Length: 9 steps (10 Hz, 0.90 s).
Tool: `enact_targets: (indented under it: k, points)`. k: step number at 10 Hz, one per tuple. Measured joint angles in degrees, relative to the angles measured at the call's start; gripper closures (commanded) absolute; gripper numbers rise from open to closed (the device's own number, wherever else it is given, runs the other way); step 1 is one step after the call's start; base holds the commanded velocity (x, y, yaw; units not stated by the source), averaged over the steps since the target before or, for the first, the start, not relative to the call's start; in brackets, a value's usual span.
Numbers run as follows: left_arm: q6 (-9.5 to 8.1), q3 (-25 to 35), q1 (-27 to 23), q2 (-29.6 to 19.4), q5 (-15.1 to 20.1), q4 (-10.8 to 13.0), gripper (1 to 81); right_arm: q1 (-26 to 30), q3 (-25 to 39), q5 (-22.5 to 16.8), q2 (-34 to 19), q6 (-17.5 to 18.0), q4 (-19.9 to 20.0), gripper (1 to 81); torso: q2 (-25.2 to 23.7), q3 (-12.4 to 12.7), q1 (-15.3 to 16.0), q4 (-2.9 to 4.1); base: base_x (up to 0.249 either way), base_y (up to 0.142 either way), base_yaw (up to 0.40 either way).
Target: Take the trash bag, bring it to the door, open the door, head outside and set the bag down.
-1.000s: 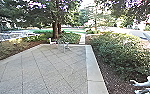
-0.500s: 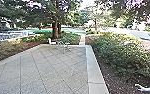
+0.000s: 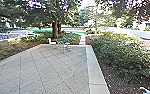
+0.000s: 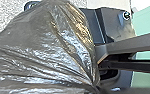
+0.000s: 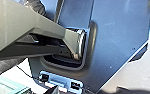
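Head view: robot is facing out over paving (image 3: pixel 53 72), a pale curb (image 3: pixel 95 72) running along its right side, shrubs (image 3: pixel 123 55) crowding beyond that. Small metal table or chair (image 3: pixel 63 46) is standing near the far edge; a pale shape (image 3: pixel 148 91) is poking in at the lower right corner, too blurred to name. Left wrist view: trash bag (image 4: pixel 43 52) is looming large and close, grey, glossy, its pleats drawing together into a gathered neck (image 4: pixel 94 85) near the robot's jointed bar (image 4: pixel 133 47). Body is spreading away from that neck, over the speckled paving side; cannot tell whether its base is touching ground. Judging from the pleats, the left gripper is probably carrying it by the neck, but how far open it is I cannot tell. Right wrist view: crumpled grey plastic (image 5: pixel 7 68) is showing beyond the jointed bar, so the bag is lying across the robot's body from this arm, nearer the left. Cannot tell the right gripper's opening or whether it is holding anything. Setting down is turning, I judge, on the bag's body coming to the paving clear of the base plate (image 5: pixel 116 42).
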Motion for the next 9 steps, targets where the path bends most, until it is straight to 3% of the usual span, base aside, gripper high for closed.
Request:
enact_targets:
  k: [3,4,6,9]
  points:
    - [-0.17,0.1,0.3,-0.4,0.0,0.0,81.1,0.0,0.0,0.1,0.0,0.0,0.0,1.0,0.0,0.0,0.0,0.31,0.0,0.0,0.0]
    - [-0.35,0.4,0.3,-1.2,0.0,-0.1,81.1,0.0,0.0,0.1,0.0,0.0,0.0,1.0,0.0,0.0,0.0,1.33,0.0,0.0,0.0]
    - [-0.44,2.1,-0.6,-3.3,-0.1,-1.9,81.1,-0.3,0.0,0.0,0.0,0.0,0.0,1.0,0.0,0.0,0.0,4.85,0.0,0.0,0.0]
    - [-0.44,9.7,-2.3,-7.7,-0.1,-4.7,81.1,-0.4,0.0,-0.4,0.0,-0.2,-0.4,1.0,0.0,0.0,0.0,11.1,0.0,0.0,0.0]
